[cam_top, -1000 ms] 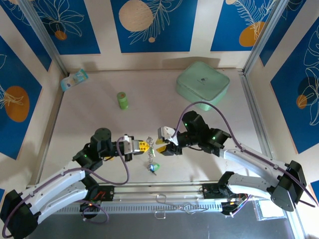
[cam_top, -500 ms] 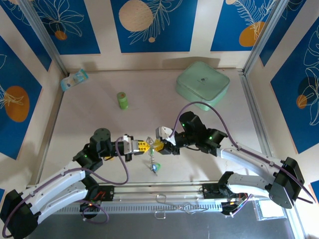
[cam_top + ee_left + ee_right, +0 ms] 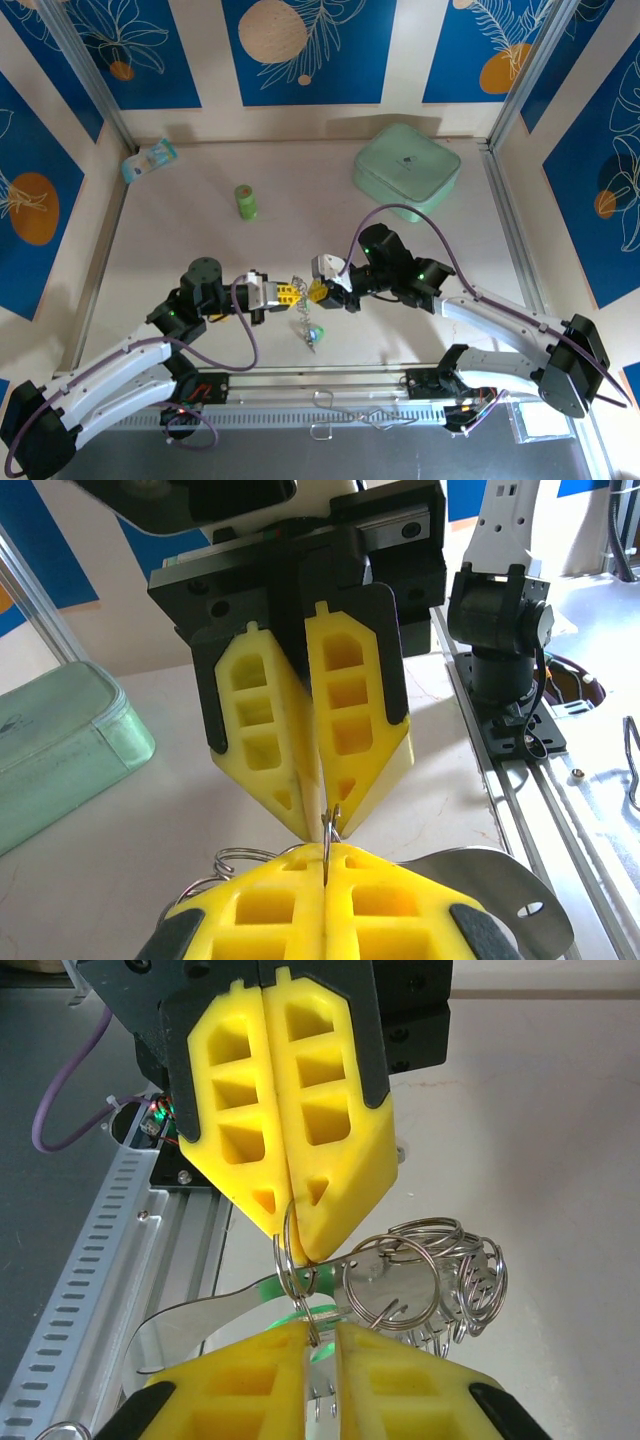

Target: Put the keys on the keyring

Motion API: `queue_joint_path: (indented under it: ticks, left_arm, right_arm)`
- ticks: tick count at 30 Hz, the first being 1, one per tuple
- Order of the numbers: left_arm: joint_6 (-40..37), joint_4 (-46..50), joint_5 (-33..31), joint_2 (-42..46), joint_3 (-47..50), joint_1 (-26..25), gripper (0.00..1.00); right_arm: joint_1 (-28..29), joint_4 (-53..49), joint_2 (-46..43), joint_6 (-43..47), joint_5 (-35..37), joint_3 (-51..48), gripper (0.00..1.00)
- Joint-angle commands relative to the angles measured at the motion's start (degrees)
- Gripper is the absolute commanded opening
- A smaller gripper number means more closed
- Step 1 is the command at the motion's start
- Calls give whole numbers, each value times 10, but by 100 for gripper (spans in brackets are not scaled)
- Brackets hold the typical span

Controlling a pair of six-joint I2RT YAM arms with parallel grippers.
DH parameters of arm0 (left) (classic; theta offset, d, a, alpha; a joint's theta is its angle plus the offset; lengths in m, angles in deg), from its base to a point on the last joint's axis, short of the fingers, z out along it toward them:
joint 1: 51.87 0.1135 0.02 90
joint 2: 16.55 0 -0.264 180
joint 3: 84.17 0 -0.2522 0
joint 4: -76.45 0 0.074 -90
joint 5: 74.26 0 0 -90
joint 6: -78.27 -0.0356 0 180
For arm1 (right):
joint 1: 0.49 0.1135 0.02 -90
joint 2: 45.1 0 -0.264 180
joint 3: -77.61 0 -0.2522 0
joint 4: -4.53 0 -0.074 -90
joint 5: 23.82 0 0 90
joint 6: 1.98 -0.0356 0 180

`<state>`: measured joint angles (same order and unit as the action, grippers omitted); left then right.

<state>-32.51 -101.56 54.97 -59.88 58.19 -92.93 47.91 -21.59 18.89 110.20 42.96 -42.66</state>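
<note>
Overhead, left fingers (image 3: 287,292) and right fingers (image 3: 322,291) meet tip to tip, the keyring (image 3: 304,318) dangling toward 6 o'clock with a green key (image 3: 314,336). Left wrist: left fingers pressed together, pinching the keyring steady for threading. Right wrist: right fingers slightly parted around the keyring; grip unclear.

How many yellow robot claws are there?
2. The left yellow-fingered gripper and the right yellow-fingered gripper meet tip to tip mid-table, at the thin silver wire keyring; the left one is pinching it.
</note>
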Motion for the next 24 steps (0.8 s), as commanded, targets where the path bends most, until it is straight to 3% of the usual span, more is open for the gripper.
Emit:
queue_joint_path:
  ticks: [1,4,13,20,24]
  left_arm:
    - [12,-41,25,-1,-2,-3,0]
    - [12,-43,26,-4,-3,-3,0]
    - [11,-43,25,-2,-5,-3,0]
    - [52,-99,42,-16,-4,-5,0]
    - [51,-107,42,-17,0,-7,0]
  right_arm:
    - [5,2,5,5,-23,14,23]
    - [5,-1,10,9,-25,17,22]
    - [-4,-27,3,17,-39,21,0]
    - [-1,-17,28,11,-45,28,0]
    - [5,-11,31,10,-36,30,6]
